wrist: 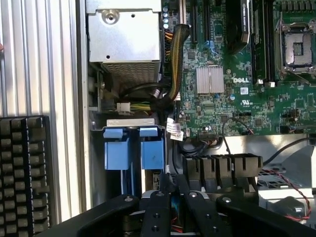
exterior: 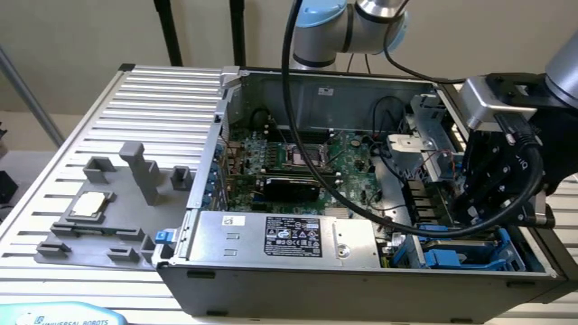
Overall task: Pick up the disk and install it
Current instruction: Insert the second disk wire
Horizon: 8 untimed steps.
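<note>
a: though the exterior view hides the gripper's fingers behind its body, it hangs over the case's blue drive bay.
b: the wrist view has the fingers nearly together (grip unclear), with the disk's blue tabs in the bay just beside them.

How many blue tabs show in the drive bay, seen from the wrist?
2: the blue tabs sit side by side, just ahead of the gripper. More may be hidden below.

Pincer lowered, fingers nearly together
</note>
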Each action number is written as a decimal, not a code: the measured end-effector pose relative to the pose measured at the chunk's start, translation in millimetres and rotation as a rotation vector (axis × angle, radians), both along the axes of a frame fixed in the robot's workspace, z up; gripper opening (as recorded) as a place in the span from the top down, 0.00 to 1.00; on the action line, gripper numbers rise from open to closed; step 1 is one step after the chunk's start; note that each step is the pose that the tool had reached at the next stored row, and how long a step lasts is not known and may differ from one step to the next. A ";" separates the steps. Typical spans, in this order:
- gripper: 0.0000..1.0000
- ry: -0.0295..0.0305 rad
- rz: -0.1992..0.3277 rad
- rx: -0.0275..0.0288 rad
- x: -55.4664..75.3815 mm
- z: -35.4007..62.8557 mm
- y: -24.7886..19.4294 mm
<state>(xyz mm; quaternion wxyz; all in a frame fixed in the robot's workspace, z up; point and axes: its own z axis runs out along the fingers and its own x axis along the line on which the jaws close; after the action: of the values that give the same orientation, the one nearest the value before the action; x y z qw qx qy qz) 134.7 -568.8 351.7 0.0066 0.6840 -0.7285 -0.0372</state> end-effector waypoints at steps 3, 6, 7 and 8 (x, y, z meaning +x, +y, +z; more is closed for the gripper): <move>0.84 -0.0047 0.000 -0.0005 0.0 -1.8 -1.4; 0.84 -0.0129 0.000 -0.0005 0.0 -2.8 -4.4; 0.84 -0.0158 0.000 -0.0004 0.0 -3.3 -5.1; 0.84 -0.0190 0.000 -0.0002 0.0 -3.9 -5.7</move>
<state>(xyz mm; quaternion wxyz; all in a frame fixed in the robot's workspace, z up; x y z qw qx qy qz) 134.7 -574.5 347.9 -0.0002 0.6843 -0.7286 -0.0306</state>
